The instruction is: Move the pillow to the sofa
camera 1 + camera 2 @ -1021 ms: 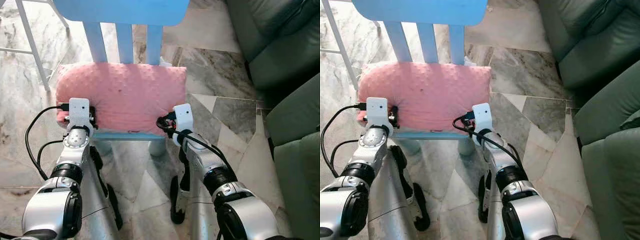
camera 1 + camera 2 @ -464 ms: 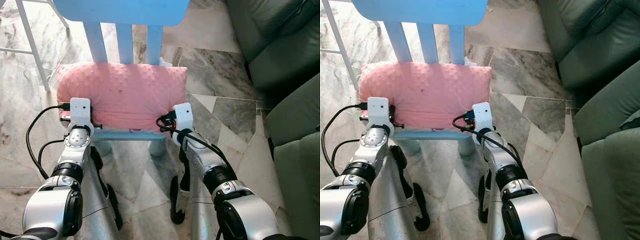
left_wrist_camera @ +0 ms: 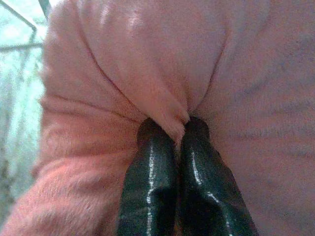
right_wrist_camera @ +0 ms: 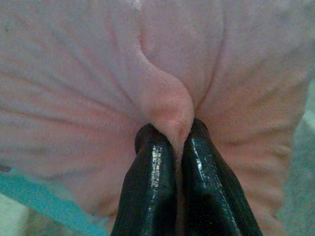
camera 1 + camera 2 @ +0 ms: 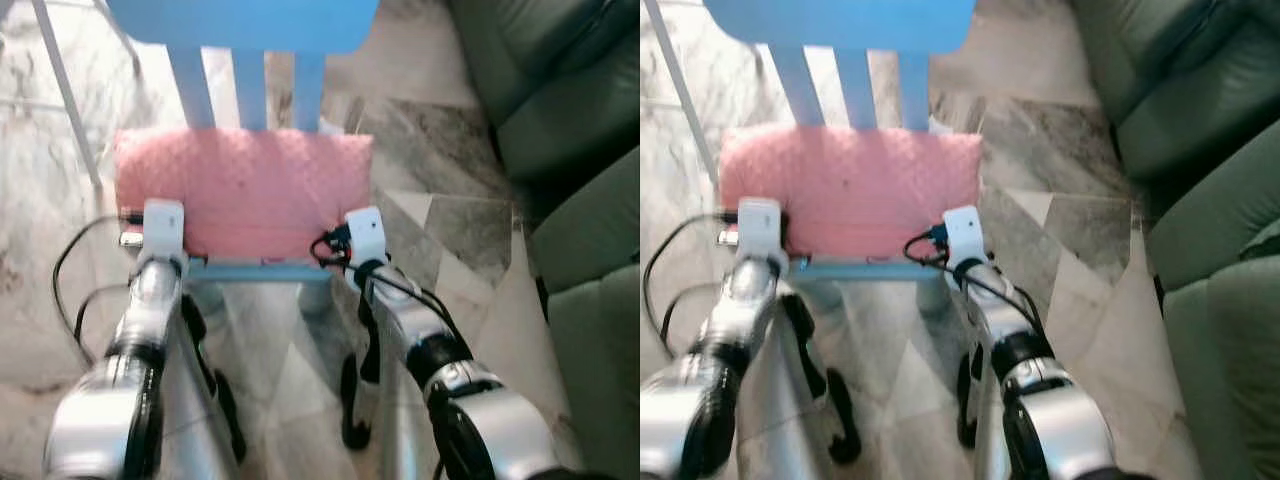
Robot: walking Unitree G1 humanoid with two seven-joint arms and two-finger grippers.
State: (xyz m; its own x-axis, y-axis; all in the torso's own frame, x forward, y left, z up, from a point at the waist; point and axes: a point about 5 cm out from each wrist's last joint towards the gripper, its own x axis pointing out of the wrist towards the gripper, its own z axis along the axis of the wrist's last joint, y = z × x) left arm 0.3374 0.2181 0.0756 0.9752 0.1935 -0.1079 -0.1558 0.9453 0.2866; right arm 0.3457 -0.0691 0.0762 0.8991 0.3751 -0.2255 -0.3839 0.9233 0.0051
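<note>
A dark green sofa (image 5: 560,90) runs along the robot's right side, its seat cushions reaching from the far corner down to the near edge of the head views. A marble floor (image 5: 450,230) lies between it and a light blue chair (image 5: 245,60) that stands straight ahead of the robot, well apart from the sofa.

The pink pillow (image 5: 245,190) lies flat on the chair seat, covering most of it, its back edge against the chair's slats. It is not yet lifted as far as the head views show, though they are blurred.

Both arms reach forward to the pillow's near edge. The left gripper (image 3: 172,130) has its two black fingers (image 3: 150,162) pressed together on a pinched fold of pink fabric at the pillow's left front part. The right gripper (image 4: 170,132) is likewise closed tight, with a ridge of the fabric squeezed between its fingers at the right front part; a strip of the blue seat shows beside it in the wrist view.

So the grasp looks complete on both sides. The rest remains: raising the pillow off the chair, turning to the right toward the sofa, carrying it across and letting go on a cushion.
</note>
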